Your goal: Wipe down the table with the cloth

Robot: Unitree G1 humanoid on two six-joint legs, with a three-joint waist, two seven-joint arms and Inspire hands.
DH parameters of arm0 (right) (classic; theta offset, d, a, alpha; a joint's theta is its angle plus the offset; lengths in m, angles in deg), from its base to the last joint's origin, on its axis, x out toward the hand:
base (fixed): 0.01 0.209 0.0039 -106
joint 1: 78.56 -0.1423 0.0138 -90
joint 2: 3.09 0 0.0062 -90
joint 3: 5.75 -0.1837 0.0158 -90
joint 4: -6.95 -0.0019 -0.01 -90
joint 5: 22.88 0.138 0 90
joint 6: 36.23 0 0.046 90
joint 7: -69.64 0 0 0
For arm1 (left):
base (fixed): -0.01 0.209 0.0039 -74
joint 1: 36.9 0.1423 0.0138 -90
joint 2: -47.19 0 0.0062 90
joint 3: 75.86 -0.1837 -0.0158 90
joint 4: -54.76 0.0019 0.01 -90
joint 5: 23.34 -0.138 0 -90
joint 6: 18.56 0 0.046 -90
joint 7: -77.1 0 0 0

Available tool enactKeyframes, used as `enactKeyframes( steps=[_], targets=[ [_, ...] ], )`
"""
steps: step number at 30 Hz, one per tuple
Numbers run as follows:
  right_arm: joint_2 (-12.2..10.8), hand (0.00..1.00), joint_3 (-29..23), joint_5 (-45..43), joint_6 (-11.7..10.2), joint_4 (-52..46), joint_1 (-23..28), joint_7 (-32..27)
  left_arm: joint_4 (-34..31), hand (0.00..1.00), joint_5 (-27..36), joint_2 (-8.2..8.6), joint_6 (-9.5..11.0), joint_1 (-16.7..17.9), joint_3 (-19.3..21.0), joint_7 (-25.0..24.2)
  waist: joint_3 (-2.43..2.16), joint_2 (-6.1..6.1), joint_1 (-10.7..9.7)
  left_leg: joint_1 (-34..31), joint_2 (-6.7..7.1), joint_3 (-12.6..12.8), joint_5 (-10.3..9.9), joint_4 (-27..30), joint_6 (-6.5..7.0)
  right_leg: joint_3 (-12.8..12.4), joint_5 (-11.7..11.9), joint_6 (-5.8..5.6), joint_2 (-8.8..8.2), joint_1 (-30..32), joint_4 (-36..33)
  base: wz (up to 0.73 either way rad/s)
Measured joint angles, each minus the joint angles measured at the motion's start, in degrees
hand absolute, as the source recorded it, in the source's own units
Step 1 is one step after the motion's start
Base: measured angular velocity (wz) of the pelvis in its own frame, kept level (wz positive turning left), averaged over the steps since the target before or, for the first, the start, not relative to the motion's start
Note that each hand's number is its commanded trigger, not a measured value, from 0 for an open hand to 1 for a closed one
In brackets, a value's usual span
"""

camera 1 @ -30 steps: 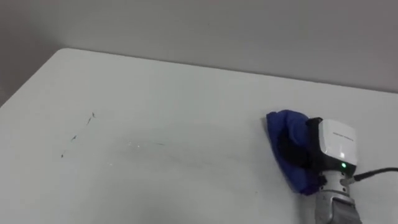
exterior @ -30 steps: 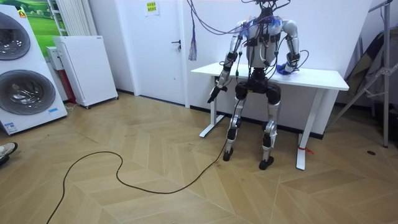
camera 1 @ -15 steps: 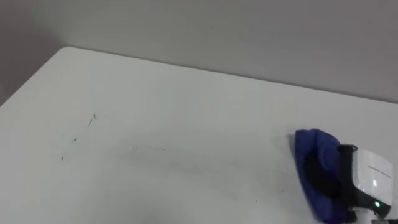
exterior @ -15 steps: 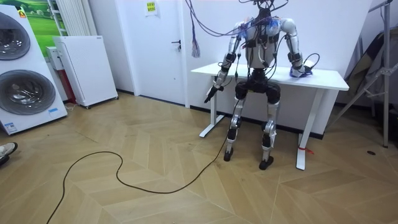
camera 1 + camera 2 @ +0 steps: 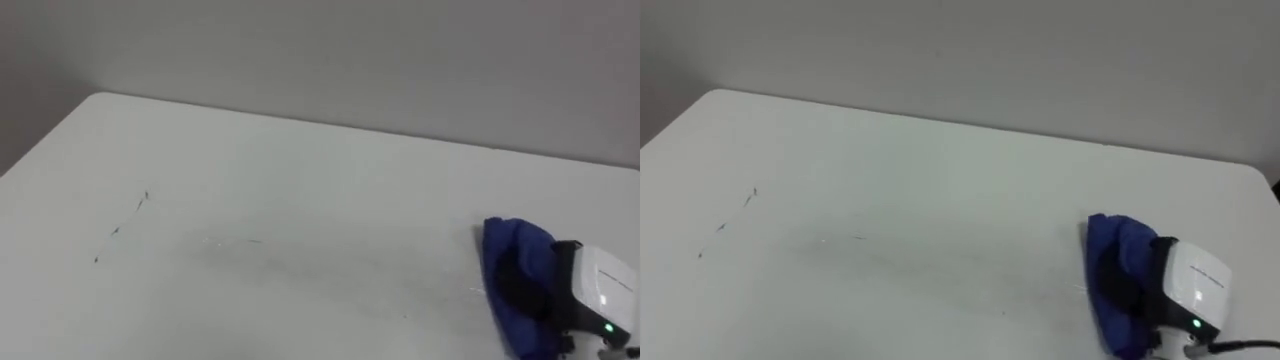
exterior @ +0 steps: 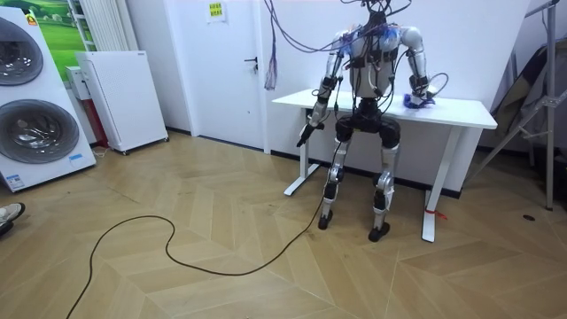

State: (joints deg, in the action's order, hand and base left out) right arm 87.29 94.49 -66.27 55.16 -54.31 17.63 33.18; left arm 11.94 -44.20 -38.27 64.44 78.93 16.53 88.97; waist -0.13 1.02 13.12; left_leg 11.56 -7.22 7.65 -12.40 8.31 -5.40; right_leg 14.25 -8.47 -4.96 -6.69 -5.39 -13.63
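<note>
A blue cloth (image 5: 508,252) lies bunched on the white table (image 5: 300,180) at the lower right. My right hand (image 5: 592,291) rests on it from the right, dark fingers curled into the folds. A few faint dark marks (image 5: 120,228) dot the tabletop at the left. In the room view I stand at the table's (image 6: 461,112) near side, with the right hand (image 6: 418,87) on the cloth (image 6: 413,101) and the left hand (image 6: 306,135) hanging beside the table's end at that view's left.
A grey wall runs close behind the table's far edge (image 5: 330,126). The table's left corner (image 5: 95,97) is rounded. Two stacked washing machines (image 6: 31,97) and a white cabinet (image 6: 120,97) stand at the room view's left.
My right hand has slid the blue cloth to the right and a little nearer across the table. The left arm still hangs down.
</note>
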Motion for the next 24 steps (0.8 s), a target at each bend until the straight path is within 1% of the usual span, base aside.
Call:
enactKeyframes(
  steps=[1,2,3,4,6,8,9,11,13,17,18,20,23,24],
  targets=[
    [-0.78,1.0,2.21,-1.28,-0.02,-0.65,-1.77,1.34,-0.06,0.0,-0.03,0.05,-0.21,0.28,-0.79,-0.05,0.35,0.15,0.66,-0.07,0.02,0.0,-0.01,-0.03,0.01,0.0,0.0,0.0,-0.01,0.04,0.05,0.0],
    [-1.53,0.62,3.86,-3.19,-0.17,-0.95,-3.0,2.29,-0.48,0.0,-0.12,0.06,-0.51,0.69,-1.19,-0.2,0.35,0.26,1.27,-0.34,0.06,-0.02,-0.01,-0.08,0.01,0.03,-0.01,-0.01,-0.04,0.32,0.07,0.04],
    [-1.83,0.0,4.48,-4.17,-0.22,-0.99,-3.55,2.52,-0.89,0.0,-0.12,0.07,-0.76,0.95,-1.21,-0.25,0.35,0.4,1.63,-0.49,0.1,-0.2,-0.02,-0.07,0.02,0.08,-0.01,-0.02,-0.05,0.4,0.08,0.11],
    [-2.19,0.0,5.02,-6.14,-0.67,-1.01,-4.4,2.81,-1.56,0.0,-0.11,0.06,-1.27,1.49,-1.22,-0.32,0.45,0.34,2.0,-0.75,0.21,-0.66,0.0,0.05,0.04,0.4,-0.08,-0.13,-0.17,0.52,0.09,0.15],
    [-2.21,0.0,5.51,-7.9,-0.97,-1.05,-4.8,2.79,-1.73,0.0,-0.08,0.05,-1.74,2.11,-1.19,-0.69,0.43,0.39,2.47,-0.89,0.27,-1.07,0.01,-0.04,0.06,0.9,-0.19,-0.3,-0.24,0.52,0.14,0.1],
    [-1.94,0.0,5.44,-8.46,-0.64,-1.56,-4.85,2.59,-1.72,0.0,-0.11,0.05,-1.89,2.46,-1.2,-1.37,0.89,0.43,2.72,-1.17,0.26,-1.22,0.03,0.05,0.08,1.28,-0.2,-0.32,-0.25,0.61,0.14,0.04],
    [-1.88,0.0,5.44,-8.57,-0.52,-1.42,-4.8,2.61,-1.72,0.0,-0.12,0.04,-1.89,2.38,-1.2,-1.37,0.89,0.42,2.69,-1.27,0.26,-1.31,0.03,0.13,0.08,1.35,-0.21,-0.32,-0.26,0.61,0.14,0.04],
    [-1.87,0.0,5.56,-8.69,-0.11,-0.64,-4.43,3.3,-1.69,0.0,-0.12,0.01,-1.84,2.15,-1.23,-1.45,0.52,0.44,2.65,-1.24,0.26,-1.39,0.02,0.29,0.07,1.41,-0.29,-0.3,-0.27,0.48,0.15,0.0],
    [-1.87,0.0,5.76,-8.66,-0.12,-0.6,-4.02,3.37,-1.67,0.0,-0.08,0.02,-1.79,2.01,-1.36,-1.59,0.42,0.4,2.56,-0.97,0.26,-1.38,0.02,0.24,0.07,1.41,-0.3,-0.3,-0.27,0.19,0.16,0.0],
    [-1.91,0.0,6.42,-8.56,-0.27,-0.96,-3.78,4.68,-1.7,0.0,-0.01,0.0,-1.79,2.0,-1.82,-1.59,-0.2,0.26,1.11,-0.5,0.28,-1.54,0.02,0.05,0.07,1.6,-0.29,-0.3,-0.25,-0.56,0.66,0.01],
    [-1.91,0.0,6.37,-8.77,-0.42,-1.02,-3.74,4.83,-1.72,0.0,-0.01,0.0,-1.79,1.94,-1.82,-1.59,-0.26,0.22,0.87,-0.52,0.29,-1.55,0.02,0.0,0.07,1.58,-0.29,-0.3,-0.25,-0.56,0.71,0.0],
    [-1.91,0.0,6.2,-8.85,-1.35,-1.08,-3.51,4.88,-2.27,0.0,-0.01,0.03,-1.74,1.37,-1.48,-1.57,-0.32,0.05,-0.25,-0.58,0.35,-1.65,0.02,-0.05,0.07,1.55,-0.28,-0.29,-0.24,-0.63,0.97,0.0],
    [-1.9,0.0,5.57,-8.63,-2.65,-1.64,-2.29,4.39,-2.32,0.0,0.2,0.01,-1.28,0.07,-0.93,-1.65,-0.37,-0.08,-0.82,-0.62,0.34,-1.65,0.02,0.0,0.07,1.5,-0.25,-0.28,-0.24,-0.51,0.87,0.0],
    [-1.89,0.0,5.48,-8.63,-2.79,-1.77,-2.08,4.35,-2.32,0.0,0.22,0.01,-1.17,-0.21,-0.82,-1.68,-0.37,-0.08,-0.92,-0.56,0.34,-1.64,0.02,0.01,0.07,1.47,-0.25,-0.28,-0.24,-0.5,0.84,0.0]
  ],
)
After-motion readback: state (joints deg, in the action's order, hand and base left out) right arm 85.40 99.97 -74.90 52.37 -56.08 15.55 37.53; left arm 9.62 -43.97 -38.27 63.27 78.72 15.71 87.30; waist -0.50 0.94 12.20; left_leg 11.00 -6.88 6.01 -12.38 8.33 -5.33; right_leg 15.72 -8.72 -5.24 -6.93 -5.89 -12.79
